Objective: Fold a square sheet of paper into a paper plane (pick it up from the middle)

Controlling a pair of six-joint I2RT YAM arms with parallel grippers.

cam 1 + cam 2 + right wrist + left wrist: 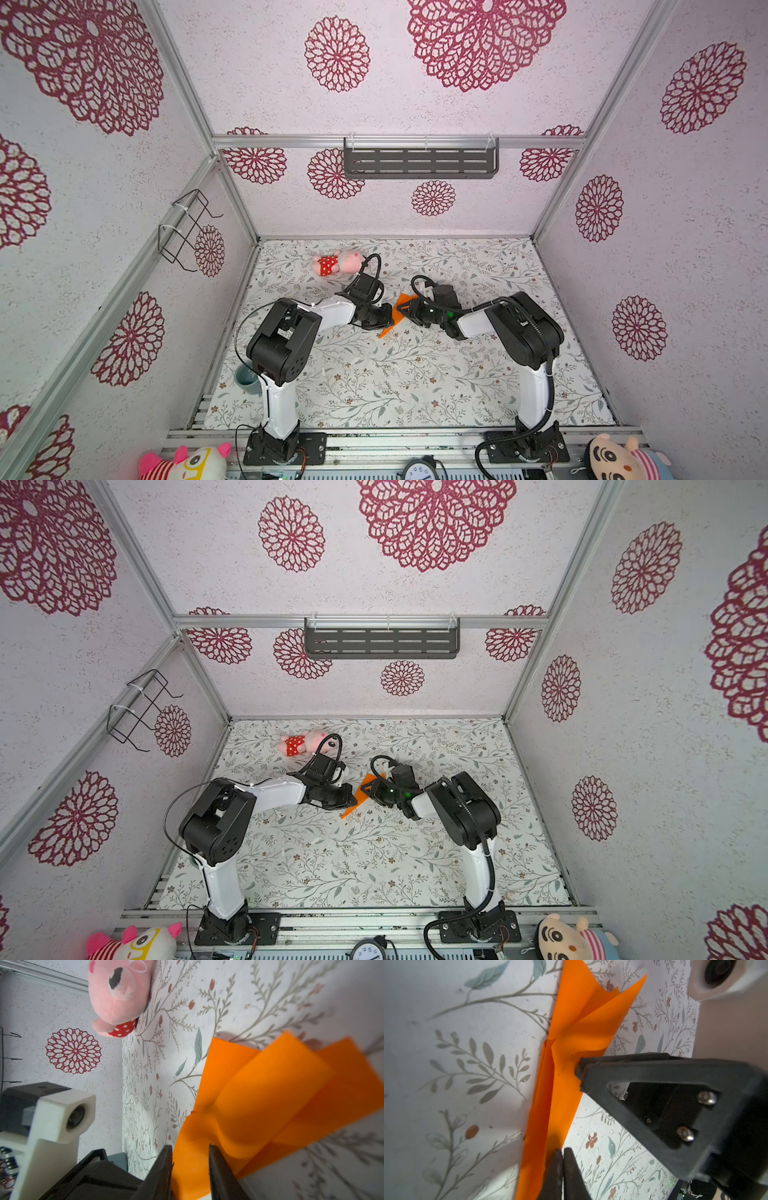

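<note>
Object: paper plane (401, 302), part-folded from 1 bright orange sheet
Position: on the bench (374, 386), just below the centre of the frame in both top views, between the 2 grippers; the pink plush toy (337, 262) lies well apart, toward the upper left of the bench
Shape: long narrow body tapering to a point that aims at the lower left of the frame; a centre crease runs along its length; at the wide end the flaps stand up and splay apart
Surface: uniform matt orange, no print; folds look soft, not pressed sharp
Left gripper (563, 1152): closed, tips meeting on the edge of a flap, as far as the left wrist view shows
Right gripper (190, 1148): jaws apart, straddling a raised fold without pinching it flat
Handling (judged): very light, thin and limp; creases likely to spring open; crumples or tears under a hard squeeze; may slide on the bench
Where to hold (judged): on the centre crease near mid-length, all layers pinched together, so nose and tail balance; a grip on 1 flap edge alone would probably let the body sag and unfold
</note>
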